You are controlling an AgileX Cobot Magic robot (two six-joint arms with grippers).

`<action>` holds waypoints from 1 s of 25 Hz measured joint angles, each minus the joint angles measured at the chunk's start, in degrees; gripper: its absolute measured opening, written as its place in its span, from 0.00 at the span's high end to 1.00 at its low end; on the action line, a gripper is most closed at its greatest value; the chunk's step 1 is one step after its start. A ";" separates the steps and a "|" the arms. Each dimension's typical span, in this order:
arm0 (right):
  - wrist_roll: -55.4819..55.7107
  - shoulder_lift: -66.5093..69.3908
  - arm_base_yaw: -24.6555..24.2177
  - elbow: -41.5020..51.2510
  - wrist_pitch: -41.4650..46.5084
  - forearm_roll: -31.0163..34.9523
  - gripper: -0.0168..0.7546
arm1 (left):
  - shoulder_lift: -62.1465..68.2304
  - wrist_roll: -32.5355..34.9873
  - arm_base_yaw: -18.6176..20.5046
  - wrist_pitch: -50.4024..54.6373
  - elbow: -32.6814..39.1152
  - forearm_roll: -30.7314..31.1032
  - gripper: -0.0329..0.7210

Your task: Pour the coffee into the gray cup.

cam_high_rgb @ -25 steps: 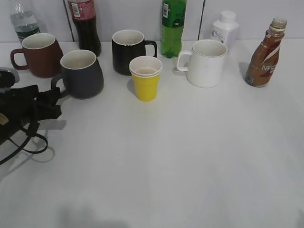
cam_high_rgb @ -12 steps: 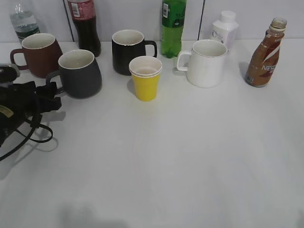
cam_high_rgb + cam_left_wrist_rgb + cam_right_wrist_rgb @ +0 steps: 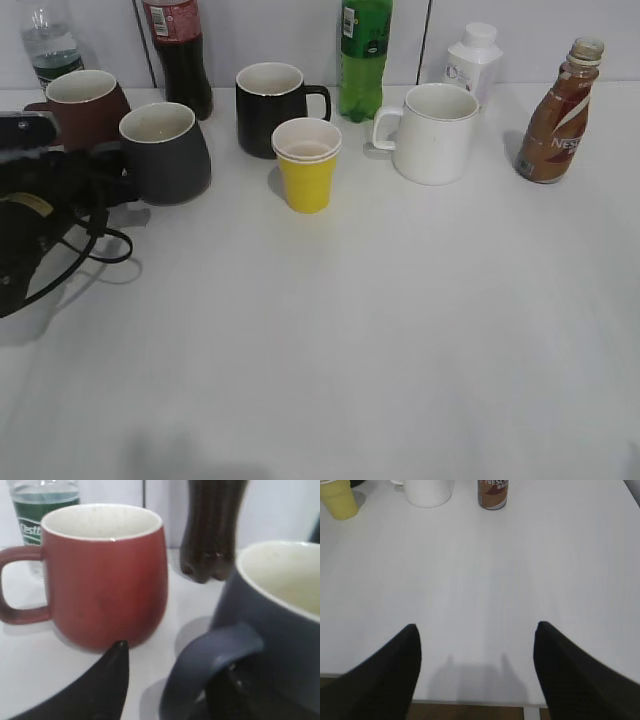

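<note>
The gray cup (image 3: pixel 165 155) stands at the back left, handle pointing left toward my left gripper (image 3: pixel 115 185). In the left wrist view the gray cup (image 3: pixel 280 630) fills the right side. My left gripper (image 3: pixel 175 667) is open and straddles the handle: one finger is inside the loop, the other is outside it with a gap. The coffee bottle (image 3: pixel 558 115) stands upright at the far right, capped; its base also shows in the right wrist view (image 3: pixel 492 492). My right gripper (image 3: pixel 476 630) is open and empty above the table's front edge, outside the exterior view.
A reddish-brown mug (image 3: pixel 85 105) stands close behind the left gripper. A cola bottle (image 3: pixel 178 55), black mug (image 3: pixel 270 108), yellow paper cup (image 3: pixel 307 165), green bottle (image 3: pixel 364 55), white mug (image 3: pixel 435 132) and white jar (image 3: pixel 472 60) line the back.
My left gripper has moved back along the table to the gray cup's handle. The gray cup has shifted slightly to the left. The coffee bottle has not moved.
</note>
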 joint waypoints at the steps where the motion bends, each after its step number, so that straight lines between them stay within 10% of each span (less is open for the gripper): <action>1: 0.00 0.00 0.00 0.00 0.00 0.00 0.27 | 0.59 0.00 0.00 0.49 -0.89 -0.05 0.50; 13: 0.00 0.00 0.00 0.00 0.00 0.00 0.27 | 2.46 2.11 0.11 2.26 -4.90 1.24 0.86; 25: 0.00 0.00 0.00 0.00 0.00 0.00 0.27 | 2.75 10.42 0.11 -2.57 -4.93 3.65 0.91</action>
